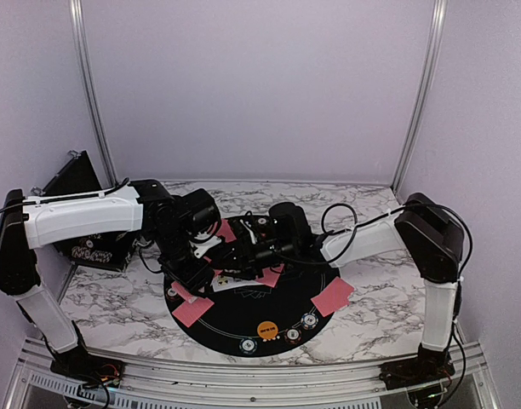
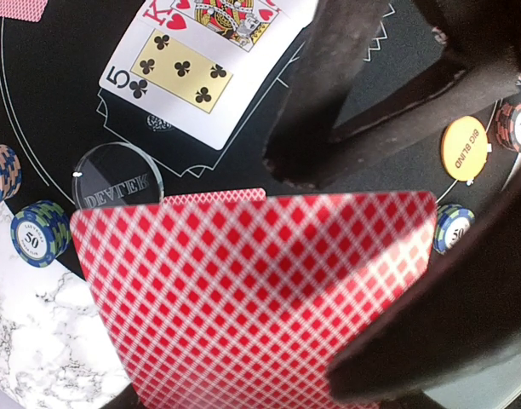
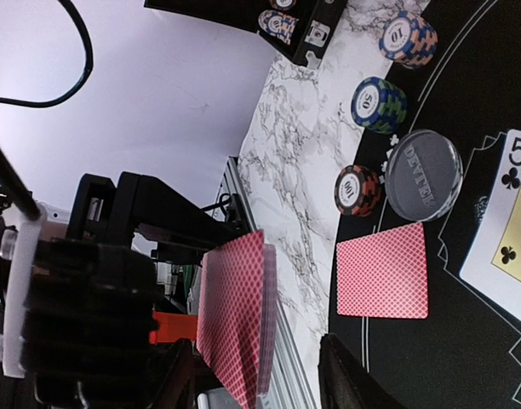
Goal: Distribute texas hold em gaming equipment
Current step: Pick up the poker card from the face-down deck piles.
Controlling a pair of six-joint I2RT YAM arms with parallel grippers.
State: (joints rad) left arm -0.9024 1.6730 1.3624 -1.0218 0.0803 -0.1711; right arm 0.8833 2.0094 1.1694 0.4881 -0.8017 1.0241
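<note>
The left arm (image 1: 82, 217) rises from its base at the near left, folds at a raised elbow and runs its white forearm rightward toward the middle. Its wrist bends over so that the left gripper (image 1: 189, 274) points downward. Its jaws are clamped on a stack of playing cards (image 3: 233, 328). The right arm (image 1: 371, 240) mirrors it: upright from the near right, elbow high, forearm reaching left and sloping low. The right gripper (image 1: 242, 252) lies nearly level, aimed at the left one and close beside it. Its fingers (image 2: 329, 94) stand apart, with the end of the left gripper's card stack seen between them.
</note>
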